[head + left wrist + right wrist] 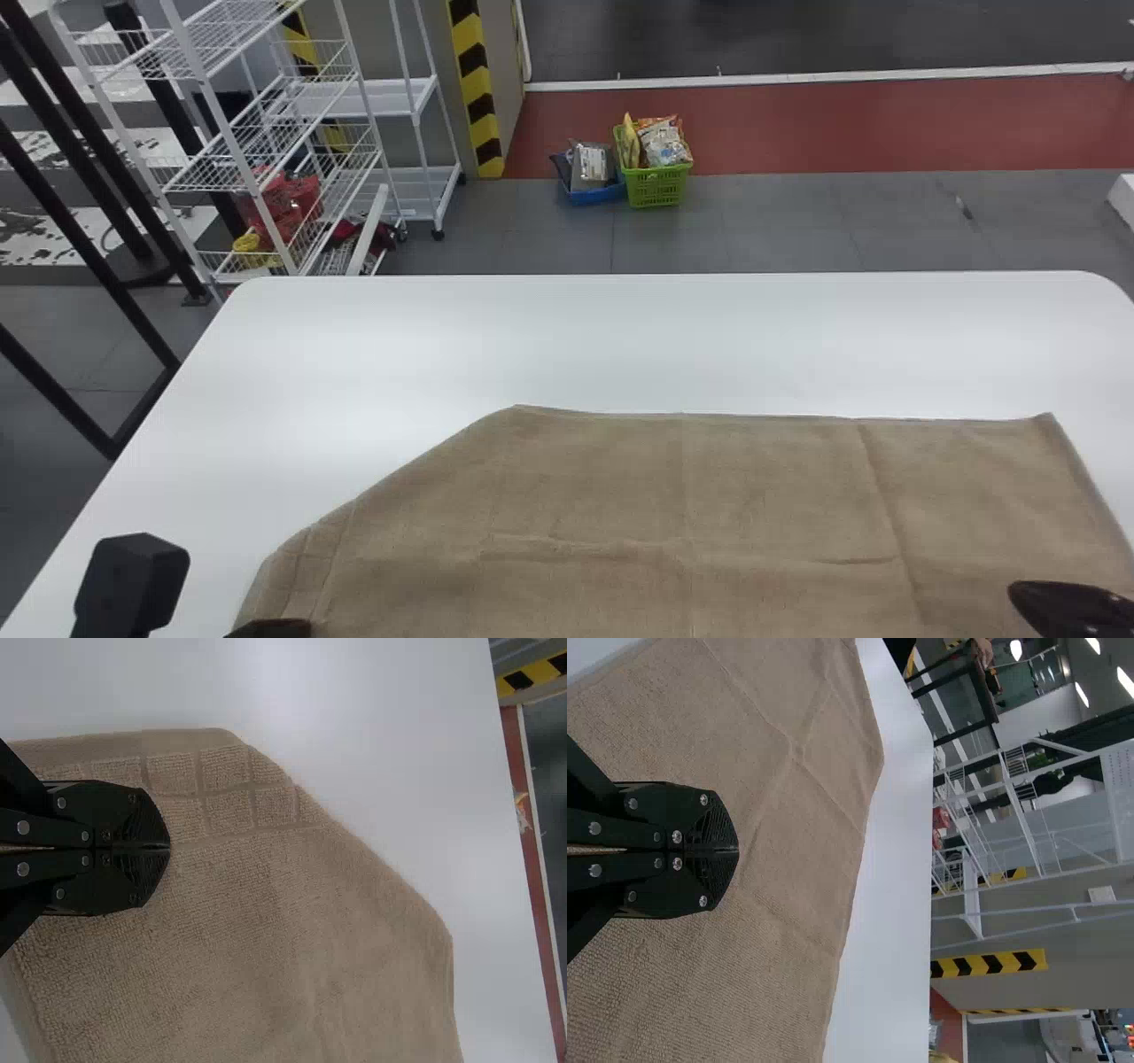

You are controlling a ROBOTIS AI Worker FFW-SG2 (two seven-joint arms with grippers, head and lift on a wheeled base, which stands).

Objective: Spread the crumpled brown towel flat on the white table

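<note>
The brown towel (673, 523) lies mostly flat on the white table (620, 346), with low creases and a slanted far-left edge. At the bottom left of the head view, my left gripper (270, 628) is at the towel's left part; my right gripper (1067, 607) is over its right part. In the left wrist view, the left gripper (168, 847) has its fingers together above the towel (239, 930), near a woven grid band. The right gripper (737, 850), in the right wrist view, is likewise closed up over the towel (780, 966). Neither visibly pinches cloth.
Bare tabletop stretches beyond the towel and along its left side. Past the table's far edge stand a white wire rack (266, 151) and, on the floor, a green basket (656, 184) beside a blue one (592, 193). Black metal bars (80, 221) are at the far left.
</note>
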